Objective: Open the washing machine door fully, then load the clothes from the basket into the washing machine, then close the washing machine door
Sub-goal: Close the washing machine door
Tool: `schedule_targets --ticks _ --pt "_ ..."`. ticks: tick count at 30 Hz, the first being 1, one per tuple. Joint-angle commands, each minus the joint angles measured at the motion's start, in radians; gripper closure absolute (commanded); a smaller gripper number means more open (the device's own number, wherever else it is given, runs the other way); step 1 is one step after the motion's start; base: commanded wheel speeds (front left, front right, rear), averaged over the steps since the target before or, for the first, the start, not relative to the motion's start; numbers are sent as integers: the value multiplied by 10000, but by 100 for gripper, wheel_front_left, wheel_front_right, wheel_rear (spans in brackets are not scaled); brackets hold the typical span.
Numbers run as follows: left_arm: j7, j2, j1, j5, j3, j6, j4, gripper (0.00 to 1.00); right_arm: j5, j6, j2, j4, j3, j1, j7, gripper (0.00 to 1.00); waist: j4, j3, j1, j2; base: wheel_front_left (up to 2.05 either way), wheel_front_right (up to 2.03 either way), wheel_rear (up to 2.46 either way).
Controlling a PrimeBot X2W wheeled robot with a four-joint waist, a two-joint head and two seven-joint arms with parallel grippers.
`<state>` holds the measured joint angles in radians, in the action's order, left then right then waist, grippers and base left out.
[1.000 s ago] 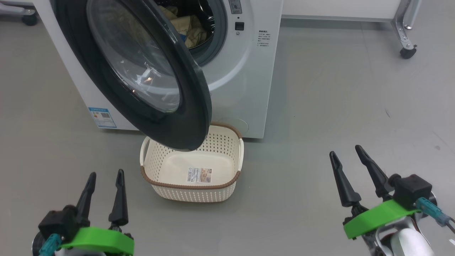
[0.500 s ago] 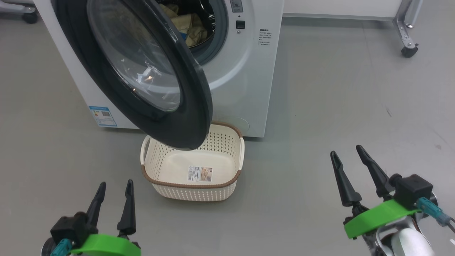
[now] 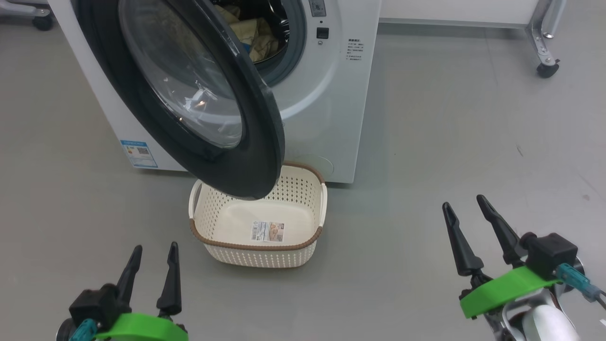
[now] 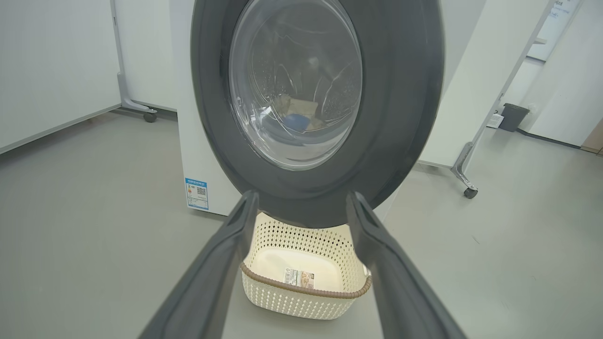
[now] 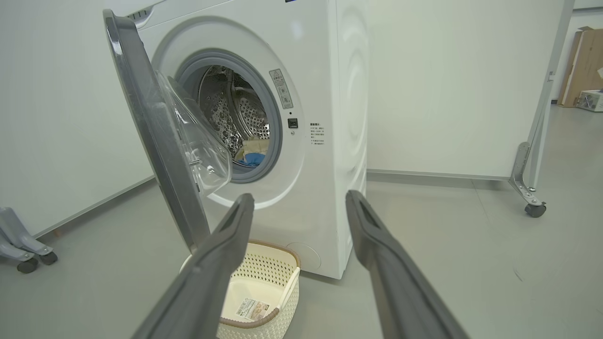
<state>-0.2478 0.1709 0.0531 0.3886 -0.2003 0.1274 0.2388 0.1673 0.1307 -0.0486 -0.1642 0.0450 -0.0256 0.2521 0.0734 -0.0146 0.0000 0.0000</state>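
Note:
The white washing machine (image 3: pixel 331 109) (image 5: pixel 339 117) stands ahead with its black-rimmed glass door (image 3: pixel 189 94) (image 4: pixel 311 94) (image 5: pixel 155 136) swung partly open over the basket. Pale yellow clothes (image 3: pixel 253 35) and a blue piece (image 5: pixel 252 159) lie inside the steel drum. On the floor in front sits the cream basket (image 3: pixel 258 253) (image 4: pixel 301 296) (image 5: pixel 264 310), with just a label sticker on its bottom. My left gripper (image 3: pixel 152 250) hangs open at the lower left, short of the basket. My right gripper (image 3: pixel 464 202) is open at the lower right, well clear of the machine.
A white panel on a metal leg with a caster (image 3: pixel 544 70) (image 5: pixel 534 209) stands to the right of the machine. Another caster (image 3: pixel 40 21) sits at the far left. A dark bin (image 4: pixel 513 115) stands by the wall. Grey floor spreads to the right.
My left gripper has drawn back toward the bottom edge and slightly right. The whole head view has shifted a little; door, basket and right gripper keep their places.

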Motion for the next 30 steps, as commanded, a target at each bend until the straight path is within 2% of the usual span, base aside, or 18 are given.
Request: schedule_targets --ticks 1,14,15,16,17,30 --pt "-139 101 462 -24 316 33 -236 0 17 0 -16 293 186 -368 97 0 14 2 0 0 0 0 0" --pt "-139 120 499 -56 199 33 -155 0 30 0 -16 293 197 -365 97 0 56 61 0 0 0 0 0" --pt "-139 118 509 -58 188 33 -150 0 25 0 -16 290 203 -363 97 31 65 75 0 0 0 0 0" --pt "-139 118 522 -61 173 33 -145 0 30 0 -16 288 197 -362 97 81 77 91 0 0 0 0 0" --pt "-139 117 536 -63 157 33 -141 0 29 0 -16 296 184 -364 97 100 91 115 0 0 0 0 0" --pt "-139 -9 1079 -98 -105 33 -251 0 -112 0 -16 727 144 -1289 97 100 488 1098 0 0 0 0 0"
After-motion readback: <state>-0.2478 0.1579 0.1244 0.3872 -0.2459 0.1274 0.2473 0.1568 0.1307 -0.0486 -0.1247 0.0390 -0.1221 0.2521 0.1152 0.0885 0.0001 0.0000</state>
